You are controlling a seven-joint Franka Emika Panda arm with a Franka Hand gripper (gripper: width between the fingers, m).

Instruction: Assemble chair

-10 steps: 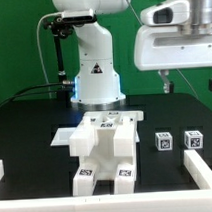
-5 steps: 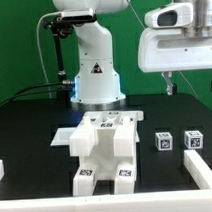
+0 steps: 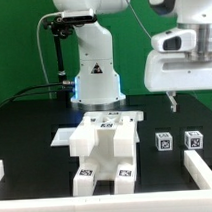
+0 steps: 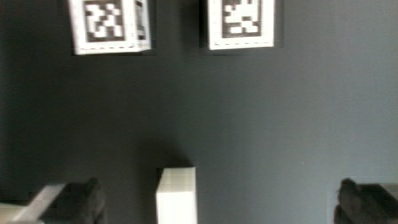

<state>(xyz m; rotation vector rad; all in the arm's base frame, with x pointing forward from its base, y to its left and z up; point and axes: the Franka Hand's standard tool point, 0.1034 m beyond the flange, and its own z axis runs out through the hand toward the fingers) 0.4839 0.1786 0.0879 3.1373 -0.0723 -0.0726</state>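
I am looking over the black table, which is carrying everything. The arm is standing behind the chair, its white body rising out of the picture. The claw is hanging in the air, off to the exterior view's right of the chair and higher than it. It is released, with jaws standing wide apart and nothing between them. In the wrist view the claw is showing a dark finger at each side. The chair is sitting mid-table as a chunky white cluster of tagged pieces, with a flat slab lying just beside it on the exterior view's left. A white bar is lying to the exterior view's right of the chair, nearer the camera. Two small tagged blocks are standing side by side, slightly apart, also on that side of the chair and lower than the claw.
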